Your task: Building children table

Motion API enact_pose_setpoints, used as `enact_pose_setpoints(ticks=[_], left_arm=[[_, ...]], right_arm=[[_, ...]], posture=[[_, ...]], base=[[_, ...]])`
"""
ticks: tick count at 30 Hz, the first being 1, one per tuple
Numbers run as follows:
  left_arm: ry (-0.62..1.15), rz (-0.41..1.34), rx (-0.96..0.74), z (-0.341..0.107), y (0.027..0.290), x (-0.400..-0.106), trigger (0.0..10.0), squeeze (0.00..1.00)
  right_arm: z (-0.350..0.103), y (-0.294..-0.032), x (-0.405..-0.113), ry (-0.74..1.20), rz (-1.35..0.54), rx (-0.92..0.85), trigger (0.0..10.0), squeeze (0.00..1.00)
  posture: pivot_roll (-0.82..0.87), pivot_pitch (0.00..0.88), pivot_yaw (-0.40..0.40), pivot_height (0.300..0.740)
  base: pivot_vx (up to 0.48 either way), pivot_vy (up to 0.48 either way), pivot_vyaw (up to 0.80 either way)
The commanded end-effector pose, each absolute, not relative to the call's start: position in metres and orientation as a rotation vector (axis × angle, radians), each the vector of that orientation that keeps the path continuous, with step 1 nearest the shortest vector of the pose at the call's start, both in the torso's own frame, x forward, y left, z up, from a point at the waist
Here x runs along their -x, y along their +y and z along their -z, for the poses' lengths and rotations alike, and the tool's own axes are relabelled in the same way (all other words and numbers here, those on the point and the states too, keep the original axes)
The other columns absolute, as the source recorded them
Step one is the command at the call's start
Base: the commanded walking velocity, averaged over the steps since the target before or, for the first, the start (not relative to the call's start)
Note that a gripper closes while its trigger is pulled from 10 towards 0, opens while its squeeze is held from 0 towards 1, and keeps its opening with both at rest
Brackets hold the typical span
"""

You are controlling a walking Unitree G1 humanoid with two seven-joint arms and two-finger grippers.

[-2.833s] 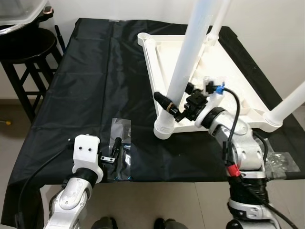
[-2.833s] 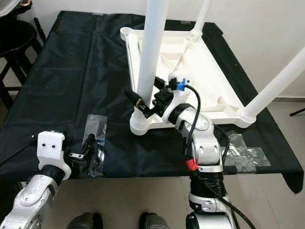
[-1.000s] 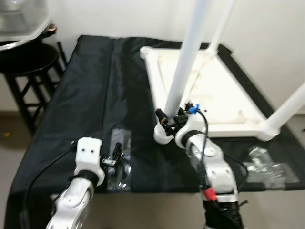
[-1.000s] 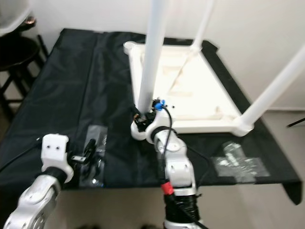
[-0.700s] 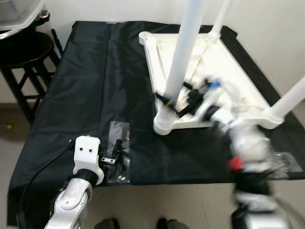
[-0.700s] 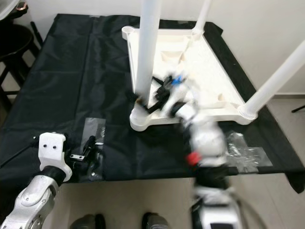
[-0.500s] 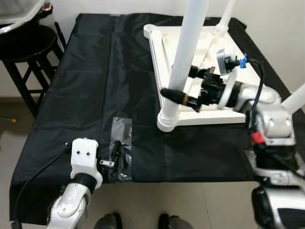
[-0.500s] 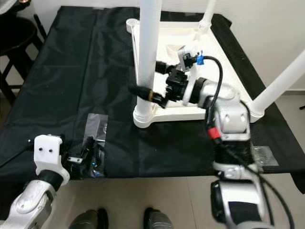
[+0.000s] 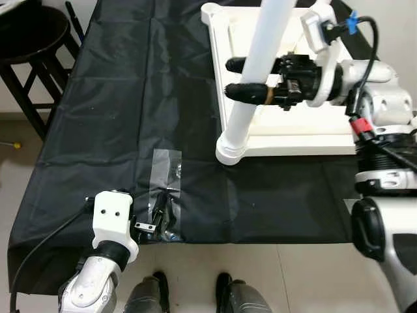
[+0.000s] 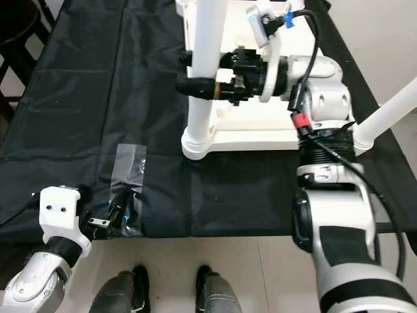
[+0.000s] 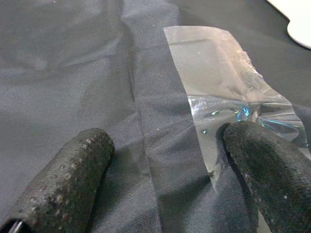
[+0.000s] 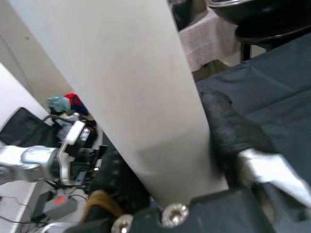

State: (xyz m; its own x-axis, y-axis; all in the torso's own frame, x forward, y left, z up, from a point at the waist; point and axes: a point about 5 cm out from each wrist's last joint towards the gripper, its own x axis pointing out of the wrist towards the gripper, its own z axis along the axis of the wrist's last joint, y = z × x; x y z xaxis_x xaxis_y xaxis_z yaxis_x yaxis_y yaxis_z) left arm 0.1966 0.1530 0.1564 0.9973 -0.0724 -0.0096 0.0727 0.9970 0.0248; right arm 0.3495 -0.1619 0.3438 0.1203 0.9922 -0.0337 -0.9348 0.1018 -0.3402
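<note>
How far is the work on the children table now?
Done: the white tabletop lies upside down on the black cloth, and legs stand in its corners.
In hand: the right pincer is closed around the nearest leg.
Left: the clear plastic bag lies on the cloth under and ahead of the left pincer's right finger; its contents are unclear.

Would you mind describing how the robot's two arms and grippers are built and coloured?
Both arms are silver metal. The left arm ends in a white blocky wrist housing with two small dark holes and a black cable alongside; the left gripper has thick, textured black fingers. The right arm carries a red band, a black ribbed joint, a looping black cable with a blue clip, and the black-fingered right gripper.
</note>
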Motion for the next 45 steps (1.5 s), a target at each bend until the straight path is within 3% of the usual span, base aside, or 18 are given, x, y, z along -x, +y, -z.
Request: enact_pose_setpoints(ticks=[1, 6, 10, 11, 12, 14, 15, 16, 18, 26, 27, 32, 33, 34, 37, 39, 42, 45], left_arm=[[0.040, 0.069, -0.039, -0.152, 0.153, -0.193, 10.0, 0.00], [0.043, 0.070, -0.040, -0.152, 0.153, -0.195, 10.0, 0.00], [0.044, 0.069, -0.037, -0.150, 0.152, -0.198, 10.0, 0.00], [0.043, 0.066, -0.037, -0.149, 0.151, -0.198, 10.0, 0.00], [0.042, 0.063, -0.036, -0.148, 0.151, -0.200, 10.0, 0.00], [0.042, 0.063, -0.036, -0.148, 0.151, -0.200, 10.0, 0.00], [0.043, 0.059, -0.037, -0.148, 0.151, -0.201, 10.0, 0.00], [0.043, 0.059, -0.037, -0.148, 0.151, -0.201, 10.0, 0.00], [0.056, 0.063, -0.026, -0.141, 0.153, -0.211, 10.0, 0.00], [0.071, 0.068, -0.014, -0.133, 0.157, -0.222, 10.0, 0.00], [0.069, 0.067, -0.023, -0.132, 0.157, -0.225, 10.0, 0.00], [0.068, 0.066, -0.026, -0.132, 0.157, -0.226, 10.0, 0.00], [0.066, 0.066, -0.029, -0.133, 0.157, -0.225, 10.0, 0.00], [0.064, 0.069, -0.028, -0.135, 0.157, -0.224, 10.0, 0.00], [0.058, 0.075, -0.026, -0.138, 0.155, -0.220, 10.0, 0.00], [0.058, 0.075, -0.026, -0.138, 0.155, -0.220, 10.0, 0.00], [0.049, 0.078, -0.024, -0.142, 0.153, -0.214, 10.0, 0.00], [0.045, 0.079, -0.023, -0.144, 0.152, -0.211, 10.0, 0.00]], right_arm=[[-0.344, -0.166, -0.347, -0.226, -1.460, 0.328, 0.0, 0.00], [-0.340, -0.170, -0.344, -0.212, -1.496, 0.328, 0.0, 0.00], [-0.326, -0.175, -0.342, -0.170, -1.300, 0.301, 0.0, 0.00], [-0.306, -0.171, -0.339, -0.122, -1.133, 0.250, 0.0, 0.00], [-0.271, -0.161, -0.335, -0.086, -0.786, 0.266, 0.0, 0.00], [-0.271, -0.161, -0.335, -0.086, -0.786, 0.266, 0.0, 0.00], [-0.221, -0.153, -0.309, 0.044, -0.482, 0.162, 0.0, 0.00], [-0.221, -0.153, -0.309, 0.044, -0.482, 0.162, 0.0, 0.00], [-0.155, -0.132, -0.272, 0.217, -0.233, 0.077, 0.0, 0.00], [-0.151, -0.109, -0.288, 0.206, -0.285, 0.020, 0.0, 0.00], [-0.159, -0.113, -0.295, 0.217, -0.295, 0.035, 10.0, 0.00], [-0.161, -0.115, -0.296, 0.229, -0.304, 0.053, 10.0, 0.00], [-0.169, -0.121, -0.296, 0.198, -0.290, 0.052, 10.0, 0.56], [-0.181, -0.127, -0.301, 0.148, -0.377, 0.047, 10.0, 1.00], [-0.211, -0.137, -0.305, 0.003, -0.618, 0.065, 10.0, 1.00], [-0.211, -0.137, -0.305, 0.003, -0.618, 0.065, 10.0, 1.00], [-0.233, -0.149, -0.305, -0.050, -0.945, 0.173, 10.0, 1.00], [-0.242, -0.157, -0.312, -0.048, -1.042, 0.229, 10.0, 1.00]], posture=[[0.08, 0.320, -0.069, 0.740], [0.07, 0.307, -0.068, 0.740], [0.04, 0.288, -0.096, 0.740], [0.03, 0.281, -0.125, 0.740], [0.04, 0.263, -0.146, 0.740], [0.04, 0.263, -0.146, 0.740], [0.04, 0.260, -0.144, 0.740], [0.04, 0.260, -0.144, 0.740], [0.03, 0.212, -0.111, 0.740], [0.02, 0.170, -0.109, 0.740], [0.01, 0.166, -0.096, 0.740], [0.01, 0.166, -0.096, 0.740], [0.01, 0.178, -0.084, 0.740], [0.01, 0.194, -0.080, 0.740], [0.02, 0.221, -0.081, 0.740], [0.02, 0.221, -0.081, 0.740], [0.04, 0.264, -0.083, 0.740], [0.04, 0.272, -0.084, 0.740]], base=[[0.000, 0.000, 0.00], [0.000, 0.000, 0.00], [0.000, 0.000, 0.00], [0.000, 0.000, 0.00], [0.000, 0.000, 0.00], [0.000, 0.000, 0.00], [0.000, 0.000, 0.00], [0.000, 0.000, 0.00], [0.000, 0.000, 0.00], [0.000, 0.000, 0.00], [0.000, 0.000, 0.00], [0.000, 0.000, 0.00], [0.000, 0.000, 0.00], [0.000, 0.000, 0.00], [0.000, 0.000, 0.00], [0.000, 0.000, 0.00], [0.000, 0.000, 0.00], [0.000, 0.000, 0.00]])
